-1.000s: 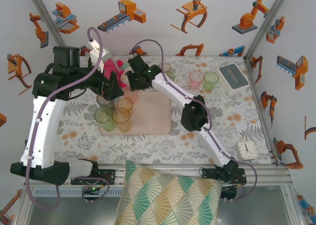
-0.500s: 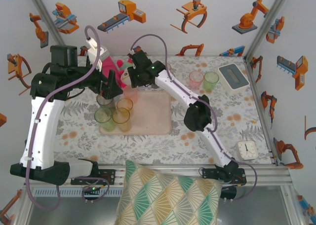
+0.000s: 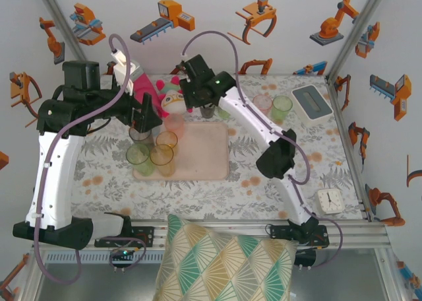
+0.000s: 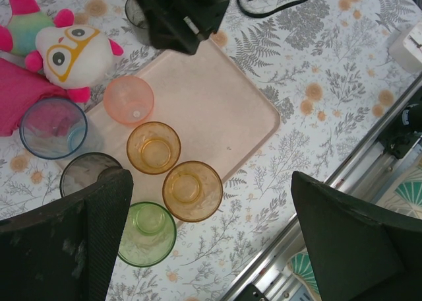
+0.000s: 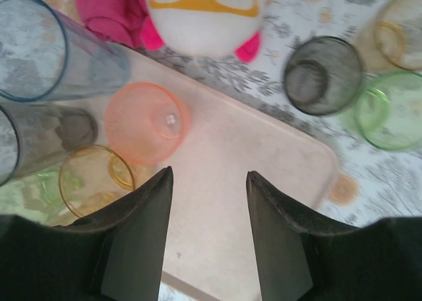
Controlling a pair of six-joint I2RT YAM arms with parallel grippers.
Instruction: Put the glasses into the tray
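A cluster of glasses (image 4: 153, 147) stood on and beside the left end of the tray (image 3: 206, 161), a toy (image 3: 173, 101) just behind it. Several more stood behind the tray's right corner, a box (image 3: 311, 101) farther right, a clock (image 3: 328, 199) front right.

We're hovering left tool (image 4: 211, 245) with jaws gaping wide, right tool (image 5: 208, 238) jaws parted, both pointing downward.

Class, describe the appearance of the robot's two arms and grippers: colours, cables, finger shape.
The left arm and right arm: white links, black joints, a loose lilac cable each. The left gripper and right gripper: broad matte black fingers.
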